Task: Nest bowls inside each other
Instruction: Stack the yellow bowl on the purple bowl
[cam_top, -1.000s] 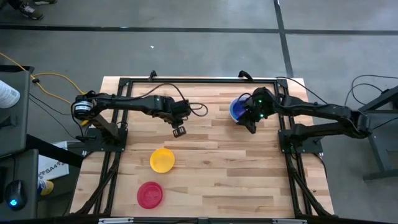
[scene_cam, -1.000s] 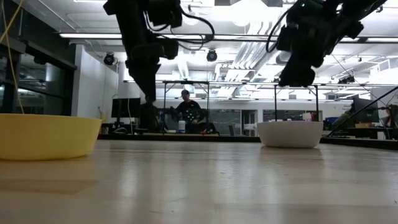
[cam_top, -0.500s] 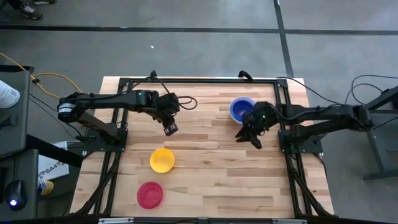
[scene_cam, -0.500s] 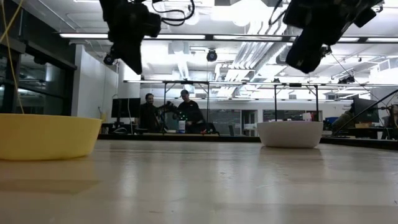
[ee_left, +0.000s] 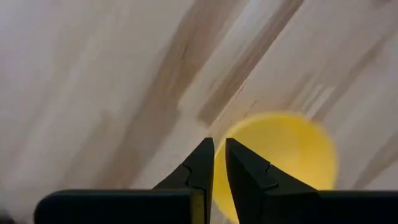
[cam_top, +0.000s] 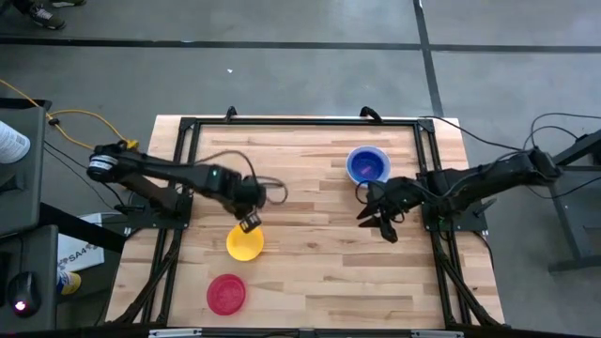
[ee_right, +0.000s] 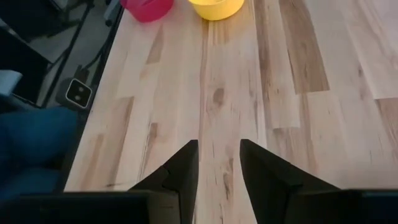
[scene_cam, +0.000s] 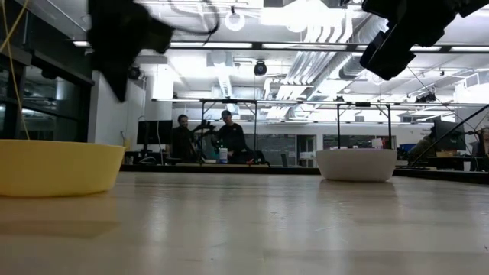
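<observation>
We are reaching for the yellow bowl (cam_top: pixel 244 242).
Left gripper (cam_top: pixel 248 223), jaws almost together, hovers at its far rim; next we open and descend. Right gripper (cam_top: pixel 379 226) waits, jaws apart, near the nested stack (cam_top: pixel 366 165).

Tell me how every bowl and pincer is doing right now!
yellow bowl: upright, empty, alone on the table.
red bowl: upright, empty, alone.
blue bowl: nested in the white bowl.
left pincer: nearly closed, empty, above the yellow bowl's edge.
right pincer: open, empty, over bare table.
</observation>
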You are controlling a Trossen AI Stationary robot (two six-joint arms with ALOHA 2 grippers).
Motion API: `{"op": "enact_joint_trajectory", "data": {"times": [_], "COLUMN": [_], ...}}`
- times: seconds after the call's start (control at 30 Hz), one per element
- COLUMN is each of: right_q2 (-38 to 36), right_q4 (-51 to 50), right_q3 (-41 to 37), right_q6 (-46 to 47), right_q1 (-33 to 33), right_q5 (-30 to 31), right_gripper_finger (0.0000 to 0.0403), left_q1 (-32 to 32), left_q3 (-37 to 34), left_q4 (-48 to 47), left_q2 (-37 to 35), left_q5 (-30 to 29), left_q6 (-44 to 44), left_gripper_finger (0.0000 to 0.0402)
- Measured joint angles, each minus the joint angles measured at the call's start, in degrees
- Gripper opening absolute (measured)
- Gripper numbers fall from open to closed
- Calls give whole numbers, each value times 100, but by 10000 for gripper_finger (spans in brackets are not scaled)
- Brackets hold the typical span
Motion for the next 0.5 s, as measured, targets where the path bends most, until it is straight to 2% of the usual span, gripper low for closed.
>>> {"op": "enact_joint_trajectory", "data": {"times": [0.2, 0.5], "right_q2": [0, 0], "right_q4": [33, 45], "right_q3": [0, 0], "right_q6": [0, 101], "right_q1": [182, 193], "right_q5": [175, 184], "right_gripper_finger": [112, 112], "left_q1": [-645, -1142], "left_q3": [-699, -720], "left_q4": [523, 593], "left_q2": [7, 4], "left_q5": [-267, -426], "left_q6": [-1494, -2924], "left_gripper_finger": [42, 42]}}
